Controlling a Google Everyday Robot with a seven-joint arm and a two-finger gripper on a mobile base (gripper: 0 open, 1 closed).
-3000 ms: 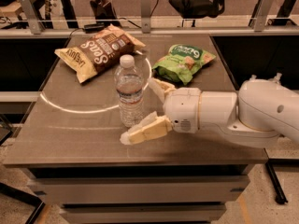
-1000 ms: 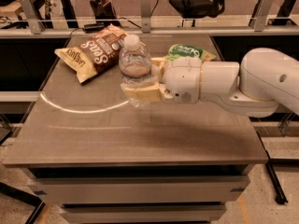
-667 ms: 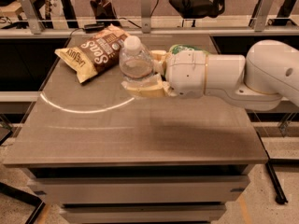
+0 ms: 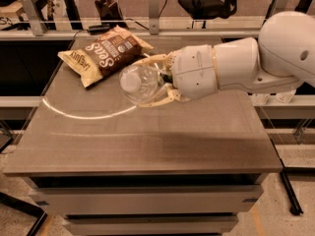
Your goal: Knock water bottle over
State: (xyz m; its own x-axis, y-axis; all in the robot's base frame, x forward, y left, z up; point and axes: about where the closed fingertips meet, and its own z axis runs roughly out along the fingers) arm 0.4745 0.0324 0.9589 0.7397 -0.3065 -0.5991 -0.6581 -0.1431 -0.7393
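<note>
Pinching the clear ribbed white-capped plastic water bottle [image 4: 134, 84] in the gripper claw [image 4: 141, 83], holding it tilted over the grey tabletop [image 4: 147, 146] below, probably best releasing low, clear of the brown snack bag [image 4: 101, 55] just past the fingertips.

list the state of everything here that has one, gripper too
water bottle: white cap on, tipped far over with the cap toward the camera, held between the gripper's fingers
gripper: over the back half of the table, closed on the water bottle from both sides
brown snack bag: lying flat at the table's back left, just left of the bottle
</note>
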